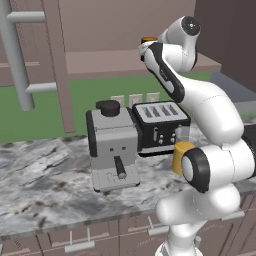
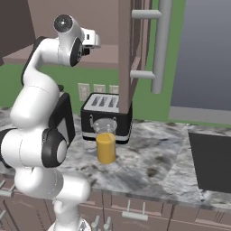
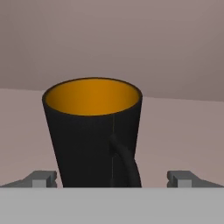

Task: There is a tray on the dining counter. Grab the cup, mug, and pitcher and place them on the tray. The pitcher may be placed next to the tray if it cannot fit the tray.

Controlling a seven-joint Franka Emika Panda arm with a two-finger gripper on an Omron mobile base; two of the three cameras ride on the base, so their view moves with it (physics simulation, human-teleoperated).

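Note:
A black mug (image 3: 94,131) with an orange inside stands upright on a pinkish-brown shelf (image 3: 183,131), its handle turned toward the camera. My gripper (image 3: 111,178) is open, with one fingertip (image 3: 41,177) on each side of the mug's base and clear of it. From the left base view the mug's orange rim (image 1: 149,39) peeks above the raised hand. The yellow-orange pitcher (image 2: 106,148) stands on the marbled countertop in front of the toaster, well below the hand. The cup, the tray and the dining counter are out of view.
A black toaster (image 2: 107,113) and a grey coffee machine (image 1: 114,150) stand on the marbled countertop (image 1: 45,185) over brown cabinets. A wooden post (image 2: 126,54) hangs down in front of the toaster. A dark panel (image 2: 212,162) lies at the right.

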